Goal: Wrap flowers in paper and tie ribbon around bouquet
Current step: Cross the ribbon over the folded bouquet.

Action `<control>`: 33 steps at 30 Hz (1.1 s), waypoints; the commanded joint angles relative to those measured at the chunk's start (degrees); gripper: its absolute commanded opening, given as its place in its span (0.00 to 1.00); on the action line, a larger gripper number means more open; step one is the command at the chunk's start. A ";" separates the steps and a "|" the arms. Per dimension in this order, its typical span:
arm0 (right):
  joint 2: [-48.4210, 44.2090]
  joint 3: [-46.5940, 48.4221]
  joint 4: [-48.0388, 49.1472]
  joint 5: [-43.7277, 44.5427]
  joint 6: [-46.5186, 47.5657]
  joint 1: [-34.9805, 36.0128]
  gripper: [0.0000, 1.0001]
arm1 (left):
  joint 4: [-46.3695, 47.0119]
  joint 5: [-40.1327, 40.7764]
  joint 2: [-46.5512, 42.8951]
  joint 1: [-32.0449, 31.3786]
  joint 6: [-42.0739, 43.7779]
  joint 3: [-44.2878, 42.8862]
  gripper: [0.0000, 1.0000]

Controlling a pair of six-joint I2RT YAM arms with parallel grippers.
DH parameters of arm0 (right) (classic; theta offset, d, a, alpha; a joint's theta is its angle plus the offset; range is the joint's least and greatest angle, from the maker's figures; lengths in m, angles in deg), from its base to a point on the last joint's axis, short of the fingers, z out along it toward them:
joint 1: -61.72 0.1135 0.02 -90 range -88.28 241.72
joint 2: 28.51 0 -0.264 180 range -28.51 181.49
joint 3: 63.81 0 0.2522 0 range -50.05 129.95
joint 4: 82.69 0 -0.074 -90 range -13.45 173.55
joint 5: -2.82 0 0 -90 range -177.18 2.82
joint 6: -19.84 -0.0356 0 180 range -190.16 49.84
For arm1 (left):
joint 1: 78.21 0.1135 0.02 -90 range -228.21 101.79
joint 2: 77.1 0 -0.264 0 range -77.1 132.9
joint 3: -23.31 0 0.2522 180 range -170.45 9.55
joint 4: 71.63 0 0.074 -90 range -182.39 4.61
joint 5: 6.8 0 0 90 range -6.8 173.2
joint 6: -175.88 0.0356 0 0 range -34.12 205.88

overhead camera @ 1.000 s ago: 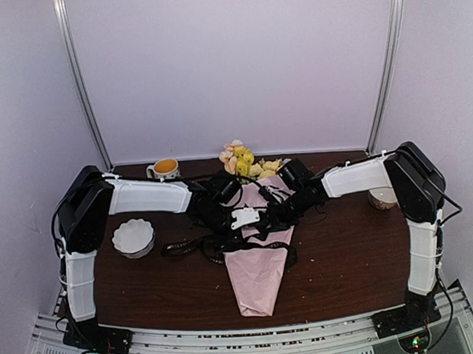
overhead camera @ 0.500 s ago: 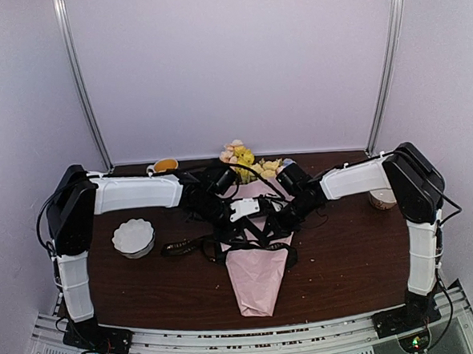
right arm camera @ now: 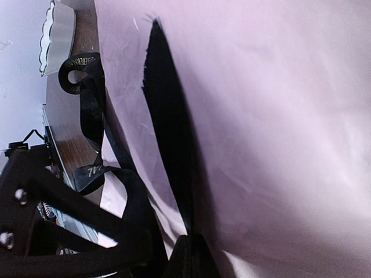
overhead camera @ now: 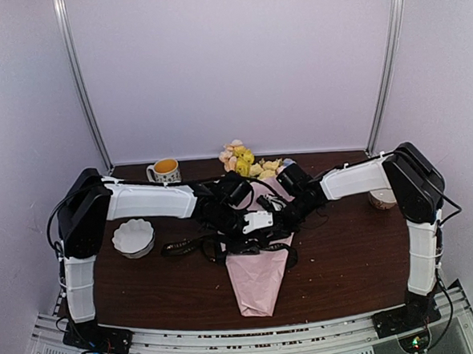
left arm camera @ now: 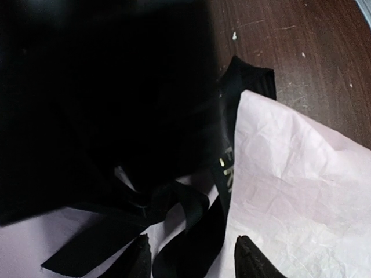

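Observation:
The bouquet lies along the table's middle, with the flowers (overhead camera: 248, 164) at the far end. The pink paper (overhead camera: 257, 280) tapers to a point toward me. The black ribbon (overhead camera: 249, 244) is looped across the cone, and one tail trails left. My left gripper (overhead camera: 257, 222) hovers over the loops. In the left wrist view it (left arm camera: 194, 260) is open, its fingertips (left arm camera: 139, 258) apart with a ribbon (left arm camera: 191, 246) strand lying loose between them on the paper (left arm camera: 301, 191). My right gripper (right arm camera: 191, 258) is shut on a ribbon (right arm camera: 165, 116) strip that ends loose over the paper (right arm camera: 278, 116).
A mug (overhead camera: 165, 170) with an orange inside stands at the back left. A white fluted bowl (overhead camera: 133, 236) sits left of the ribbon tail. Behind the right arm stands a pale cup (overhead camera: 380, 199). The dark wooden table (overhead camera: 346, 258) ends at a metal rail near me.
My left gripper has opened and let go of the ribbon, then shifted right and nearer over the loops. The right gripper stays shut in about the same place.

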 commanded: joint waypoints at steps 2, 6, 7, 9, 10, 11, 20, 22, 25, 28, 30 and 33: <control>-1.31 -1.83 0.09 0.24 -0.48 0.12 0.00 | 1.38 0.31 2.77 -0.16 0.49 -1.57 0.50; -1.16 -2.19 0.43 0.03 -0.73 0.18 0.00 | 1.38 0.75 2.61 -0.16 0.18 -0.68 0.35; -0.97 -2.06 0.40 -0.09 -0.75 0.20 0.00 | 1.60 1.13 2.74 -0.16 -0.03 -0.66 0.29; -0.76 -1.83 0.12 -0.33 -0.68 0.21 0.00 | 1.45 1.24 2.43 -0.16 -0.69 -1.04 0.15; -0.96 -1.95 -0.26 -0.48 -0.40 0.21 0.00 | 1.29 1.12 2.02 -0.16 -1.22 -1.33 0.06; -1.18 -1.97 -0.57 -0.47 -0.05 0.21 0.00 | 1.16 0.75 1.56 -0.16 -1.64 -1.49 0.00; -2.05 -2.49 -6.26 -4.67 7.25 0.70 0.00 | -2.73 -5.68 -4.00 1.02 -5.38 -4.44 0.00; -2.32 -2.80 -7.31 -6.63 9.21 1.09 0.01 | -2.59 -6.39 -5.72 1.24 -5.88 -4.03 0.00; -3.13 -3.24 -7.42 -10.39 11.20 1.96 0.06 | -1.90 -7.35 -7.35 1.33 -6.05 -2.71 0.00; -3.41 -3.07 -8.36 -12.53 12.85 2.36 0.06 | -1.85 -8.53 -7.42 1.33 -6.79 -1.91 0.00; -3.41 -3.19 -9.58 -14.37 14.01 2.35 0.07 | -1.66 -9.80 -7.72 1.60 -7.70 -1.55 0.00; -3.35 -2.92 -14.70 -15.42 18.57 2.40 0.09 | 1.15 -12.21 -9.51 2.48 -9.58 0.18 0.00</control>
